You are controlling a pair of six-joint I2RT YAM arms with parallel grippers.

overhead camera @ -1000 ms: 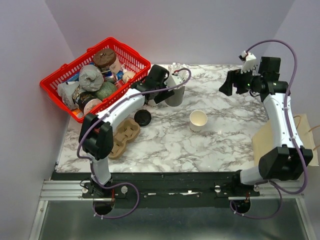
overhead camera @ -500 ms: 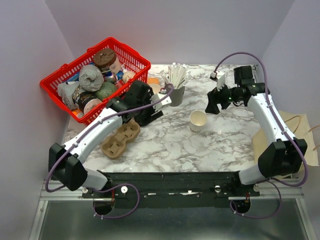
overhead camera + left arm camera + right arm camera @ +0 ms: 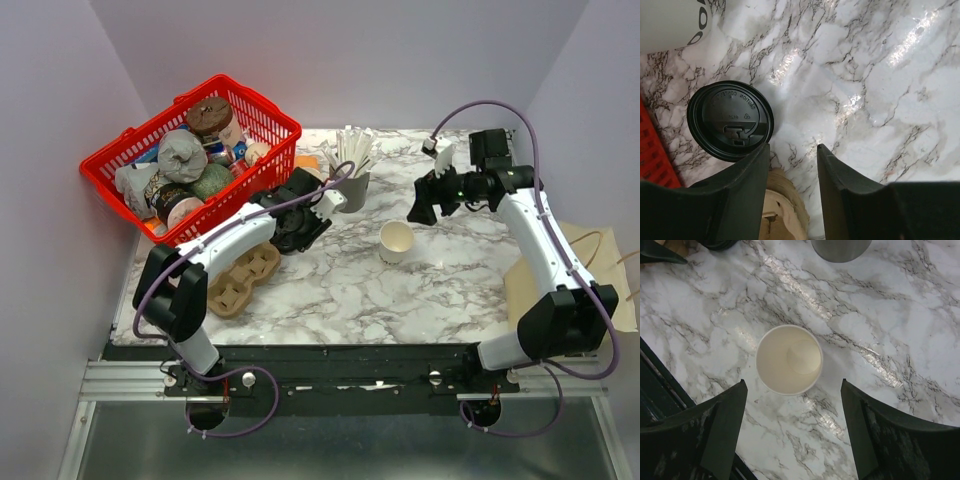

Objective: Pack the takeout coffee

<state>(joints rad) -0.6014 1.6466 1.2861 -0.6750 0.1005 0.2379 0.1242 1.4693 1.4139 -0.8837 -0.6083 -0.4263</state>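
Observation:
The cream-white paper cup [image 3: 397,241] stands upright and open at the table's middle, with no lid on it. In the right wrist view the cup [image 3: 789,359] is empty. Its round black lid [image 3: 730,120] lies flat on the marble, apart from the cup. My left gripper [image 3: 300,222] is open and empty. Its tips [image 3: 793,150] hover just right of the lid, above the edge of a cardboard cup carrier [image 3: 782,210]. My right gripper [image 3: 425,200] is open and empty. It hangs above the cup with its jaws wide [image 3: 793,385], just short of the cup.
A red basket [image 3: 270,108] full of cups and wrapped items stands at the back left. A grey cup of white sticks [image 3: 352,185] is behind my left gripper. The brown cup carrier [image 3: 240,275] lies at the front left. A paper bag [image 3: 530,280] lies at the right edge.
My right arm swung in from the back right to above the open cup. My left gripper drew back from the grey cup to over the lid, then shifted slightly right.

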